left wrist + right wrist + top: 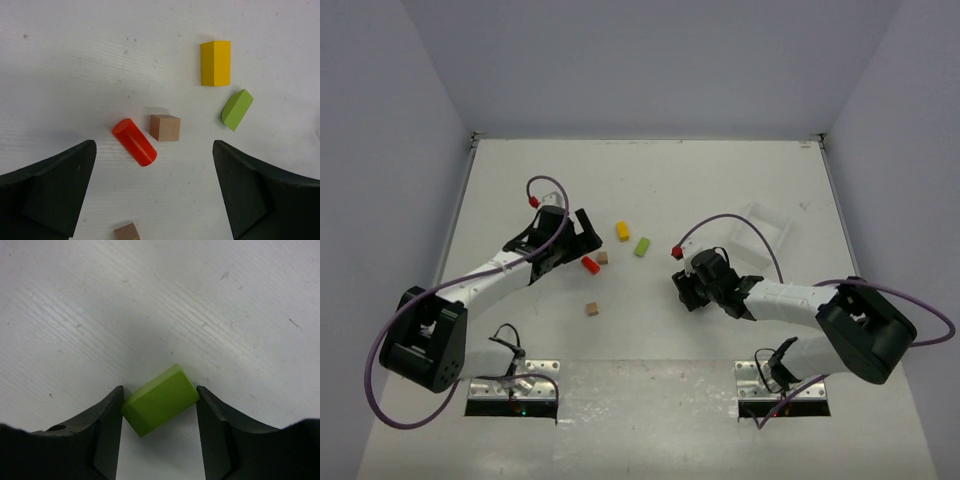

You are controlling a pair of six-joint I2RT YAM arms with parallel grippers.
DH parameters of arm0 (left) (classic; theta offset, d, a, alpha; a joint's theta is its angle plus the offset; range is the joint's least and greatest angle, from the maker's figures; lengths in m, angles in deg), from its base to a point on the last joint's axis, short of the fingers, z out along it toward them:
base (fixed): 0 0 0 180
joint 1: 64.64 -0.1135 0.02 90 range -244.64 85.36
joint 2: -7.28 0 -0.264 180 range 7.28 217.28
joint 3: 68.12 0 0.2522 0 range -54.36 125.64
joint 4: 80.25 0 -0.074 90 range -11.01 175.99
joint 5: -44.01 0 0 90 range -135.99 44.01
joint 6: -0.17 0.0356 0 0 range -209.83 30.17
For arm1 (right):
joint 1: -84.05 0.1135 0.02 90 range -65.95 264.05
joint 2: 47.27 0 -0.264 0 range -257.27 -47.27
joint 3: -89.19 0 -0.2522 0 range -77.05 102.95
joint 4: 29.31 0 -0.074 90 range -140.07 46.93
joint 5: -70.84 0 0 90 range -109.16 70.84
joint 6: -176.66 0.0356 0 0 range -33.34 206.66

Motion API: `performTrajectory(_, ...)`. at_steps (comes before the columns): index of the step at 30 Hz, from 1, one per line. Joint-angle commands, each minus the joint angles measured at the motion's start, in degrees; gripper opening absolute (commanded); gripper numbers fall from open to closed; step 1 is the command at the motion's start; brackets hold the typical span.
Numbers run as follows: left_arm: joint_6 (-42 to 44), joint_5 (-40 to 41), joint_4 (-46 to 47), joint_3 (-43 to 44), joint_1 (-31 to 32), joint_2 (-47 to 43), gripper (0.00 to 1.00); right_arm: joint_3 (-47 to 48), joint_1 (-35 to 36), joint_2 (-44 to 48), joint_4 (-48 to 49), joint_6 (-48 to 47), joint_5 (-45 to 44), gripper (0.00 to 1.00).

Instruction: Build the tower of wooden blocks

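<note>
Currently right gripper [159,391] pinches a lime green block [160,404]; left gripper [154,146] hangs wide open, empty. No tower yet; I need a base first.

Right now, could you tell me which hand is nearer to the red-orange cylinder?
Left. The open left hand has the red-orange cylinder just ahead of it; the right hand is farther off to the right, closed on a lime green block.
</note>
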Motion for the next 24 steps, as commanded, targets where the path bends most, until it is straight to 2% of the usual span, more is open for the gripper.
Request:
performTrajectory(1, 3.41, -2.30, 3.26, 8.12, 2.40, 6.80, 1.00, -0.60, -2.92, -0.20, 7.03, -3.89, 5.02, 0.25)
performTrajectory(3, 4.49, -2.95, 3.12, 11.10, 2.91, 10.28, 1.00, -0.53, -3.07, -0.71, 7.25, -4.61, 6.18, 0.29)
performTrajectory(5, 5.34, -2.81, 2.57, 14.05, 3.20, 14.64, 1.00, -0.51, -3.16, -1.47, 7.24, -4.39, 7.10, 0.43)
performTrajectory(6, 5.36, -2.71, 1.96, 15.58, 3.21, 14.79, 1.00, -0.52, -3.16, -1.56, 7.24, -4.37, 7.08, 0.44)
performTrajectory(7, 5.71, -2.44, 1.43, 18.17, 3.39, 17.72, 1.00, -0.68, -3.16, -1.47, 7.23, -4.11, 6.37, 0.69)
performTrajectory(8, 6.00, -1.91, 0.84, 19.66, 3.81, 19.62, 1.00, -0.69, -3.16, -1.35, 7.05, -3.88, 5.18, 0.84)
performTrajectory(9, 6.14, -1.67, 0.57, 20.32, 4.18, 21.20, 1.00, -0.64, -3.16, -1.10, 6.97, -3.62, 4.56, 0.95)
performTrajectory(10, 6.19, -1.00, 0.42, 21.39, 4.92, 23.04, 1.00, -0.45, -3.16, -0.61, 6.64, -3.41, 4.14, 0.99)
performTrajectory(15, 6.15, 2.89, -1.32, 28.21, 7.63, 30.09, 0.96, -0.46, -3.09, 4.51, 3.68, -0.52, 2.39, 0.99)
performTrajectory(18, 5.19, 6.59, -3.75, 31.68, 8.94, 33.29, 0.92, -1.92, -3.09, 11.24, 1.13, 3.16, 0.01, 0.99)
performTrajectory(24, 2.32, 11.39, -6.46, 35.71, 10.27, 38.14, 0.74, -5.99, -3.16, 26.68, -3.10, 8.10, -3.48, 0.99)
